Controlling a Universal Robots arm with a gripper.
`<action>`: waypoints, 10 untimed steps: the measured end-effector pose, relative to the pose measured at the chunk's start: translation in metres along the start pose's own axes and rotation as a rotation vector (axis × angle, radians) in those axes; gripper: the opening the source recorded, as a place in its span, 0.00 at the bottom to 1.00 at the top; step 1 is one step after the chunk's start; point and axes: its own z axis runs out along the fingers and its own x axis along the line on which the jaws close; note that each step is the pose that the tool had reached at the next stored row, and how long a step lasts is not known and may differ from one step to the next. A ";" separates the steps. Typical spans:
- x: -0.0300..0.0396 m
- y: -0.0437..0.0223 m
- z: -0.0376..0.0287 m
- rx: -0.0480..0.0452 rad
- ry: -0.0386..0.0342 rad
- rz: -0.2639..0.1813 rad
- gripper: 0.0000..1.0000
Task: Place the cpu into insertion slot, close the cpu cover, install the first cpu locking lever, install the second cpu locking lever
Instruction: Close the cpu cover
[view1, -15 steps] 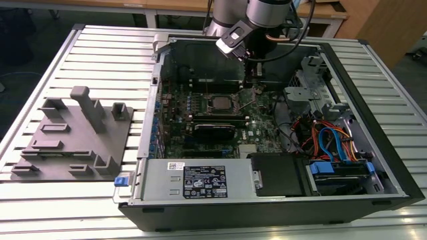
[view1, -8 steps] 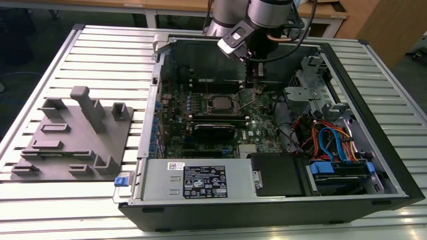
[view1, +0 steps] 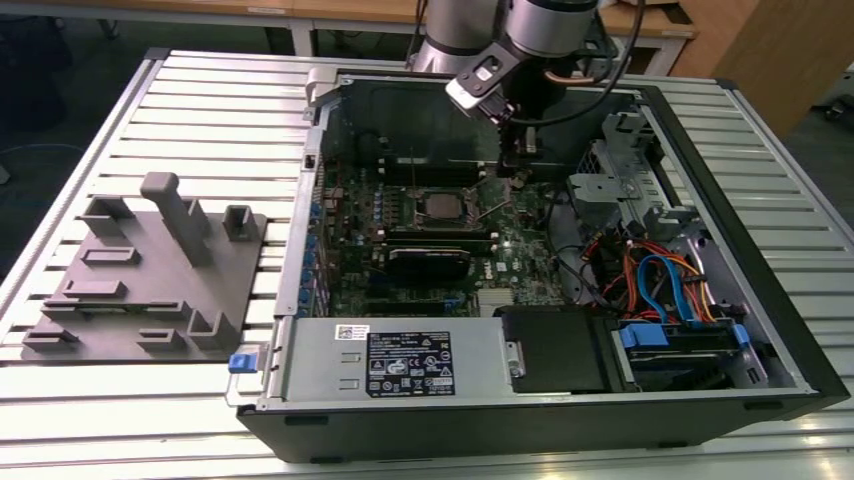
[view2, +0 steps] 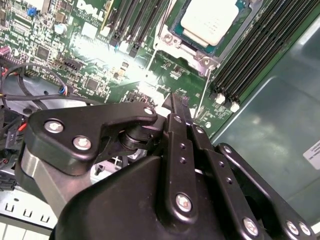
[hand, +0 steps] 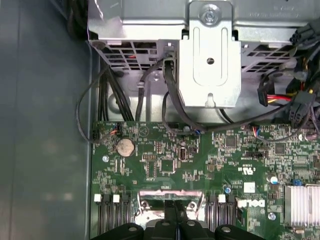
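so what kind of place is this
Probably a robotics lab or workshop: an open computer case lies on a slatted metal table under a robot arm, with wooden desks behind.

the cpu (view2: 210, 20) sits in the insertion slot (view2: 201, 59); the hand (view2: 177, 102), fingers together, hangs near the motherboard (view2: 100, 75).

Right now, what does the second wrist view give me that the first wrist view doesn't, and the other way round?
Second wrist view: the cpu, silver top up, with the cpu cover framing it.
First wrist view: the coin battery, the metal drive bracket, black cables and a finned heatsink.
Shared: the green motherboard, the black memory slots and the gripper.
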 end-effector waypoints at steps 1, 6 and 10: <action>0.0000 0.0008 0.0001 0.0000 0.0000 0.000 0.10; 0.0001 0.0046 0.0005 0.0001 0.0001 0.000 0.10; 0.0002 0.0063 0.0007 0.0002 0.0001 0.000 0.10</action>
